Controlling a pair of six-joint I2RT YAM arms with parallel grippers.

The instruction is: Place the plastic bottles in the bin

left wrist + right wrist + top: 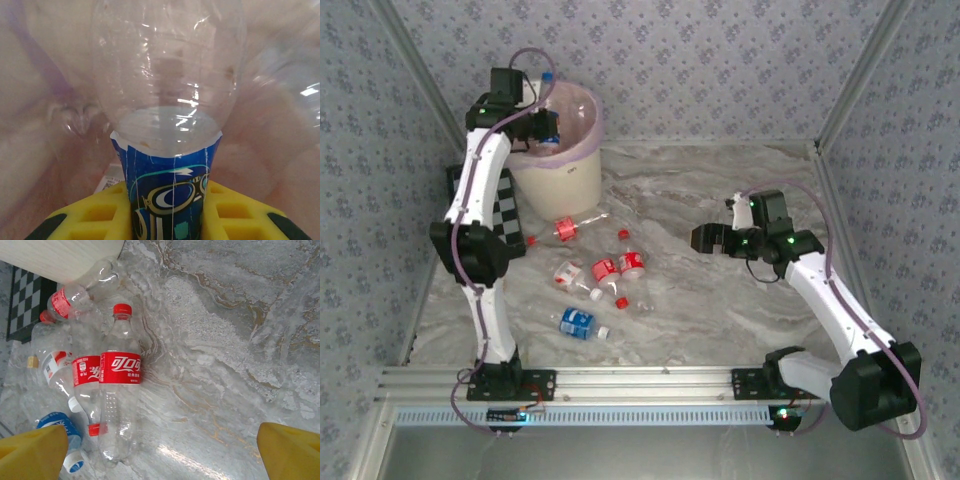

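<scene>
Left tool clamps a blue-labelled bottle, seemingly over the bin; right tool spread.

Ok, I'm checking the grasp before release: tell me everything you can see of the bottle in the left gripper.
The blue-labelled bottle is clear, thin, creased plastic and looks empty. Its blue label, printed in white and teal, has a ragged upper edge. The left gripper is shut on it at the label, with yellow fingers pressing both sides. Its rounded clear end points away from the wrist camera, at the mouth of the bin.
</scene>
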